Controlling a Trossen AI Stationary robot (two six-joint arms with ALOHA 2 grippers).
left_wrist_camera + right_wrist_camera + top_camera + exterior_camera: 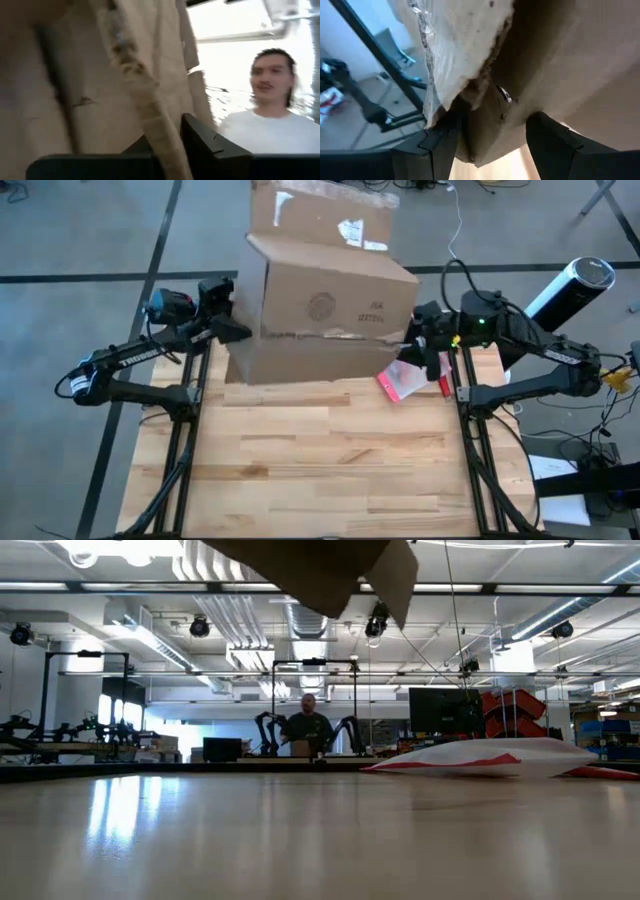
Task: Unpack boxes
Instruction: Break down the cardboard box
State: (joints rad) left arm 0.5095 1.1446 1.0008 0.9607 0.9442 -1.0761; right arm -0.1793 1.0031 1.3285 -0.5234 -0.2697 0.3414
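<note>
A large brown corrugated cardboard box [330, 300] with clear tape and small white labels is held up off the pale wooden table [320, 460], at its far end, between two dark robot arms. The left gripper [228, 330] meets the box's left side, and its wrist view shows its dark fingers [210, 147] pinching a torn cardboard flap edge. The right gripper [415, 340] meets the box's lower right edge, its fingers [555, 142] clamped around a ragged taped flap. A pink-edged translucent pouch [402, 383] lies flat on the table just beside the right gripper. A person in a white shirt [270, 130] stands beyond the table.
</note>
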